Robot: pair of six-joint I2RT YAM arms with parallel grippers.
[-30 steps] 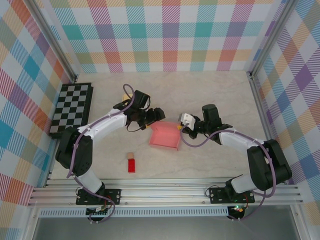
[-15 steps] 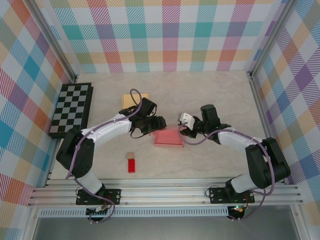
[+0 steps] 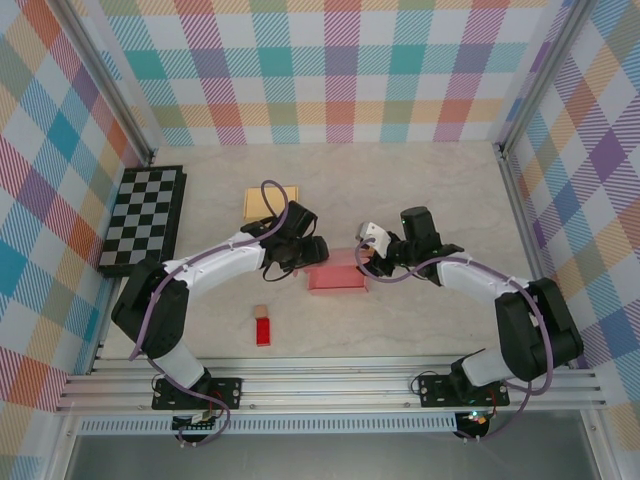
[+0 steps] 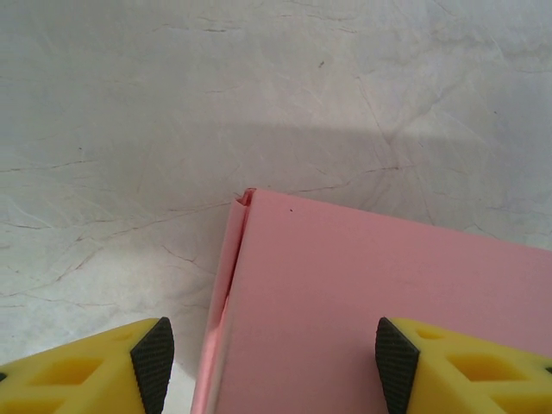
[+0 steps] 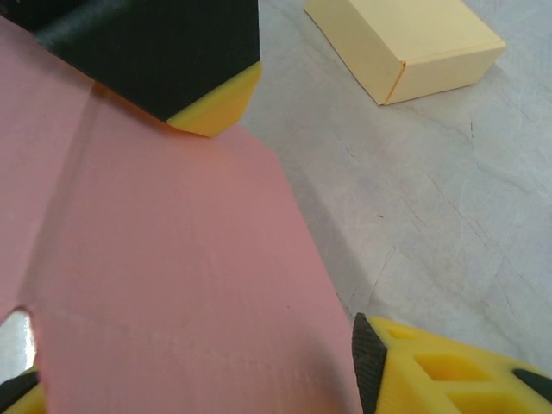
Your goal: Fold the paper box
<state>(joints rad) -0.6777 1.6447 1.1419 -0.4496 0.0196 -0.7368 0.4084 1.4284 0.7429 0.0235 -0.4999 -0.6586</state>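
Observation:
The pink paper box (image 3: 336, 277) lies flat at mid-table with its lid open. My left gripper (image 3: 310, 253) hovers at the box's far left corner and my right gripper (image 3: 366, 257) at its far right corner. In the left wrist view the box (image 4: 371, 302) runs under the open left gripper (image 4: 274, 366); its left pad (image 4: 152, 362) stands clear of the box's side edge. Seen from the right wrist, the pink lid (image 5: 155, 276) spreads beneath the open right gripper (image 5: 190, 379), and a finger of the left gripper (image 5: 185, 69) rests at the lid's far edge.
A closed yellow box (image 3: 270, 203) sits behind the left gripper, also seen as the yellow box (image 5: 405, 39). A checkerboard (image 3: 140, 220) lies at far left. A red block (image 3: 263, 331) and a small tan cube (image 3: 260, 312) lie nearer the arm bases.
The pink box's lid is still open. My left gripper moved slightly nearer the box. My right gripper went from shut to open.

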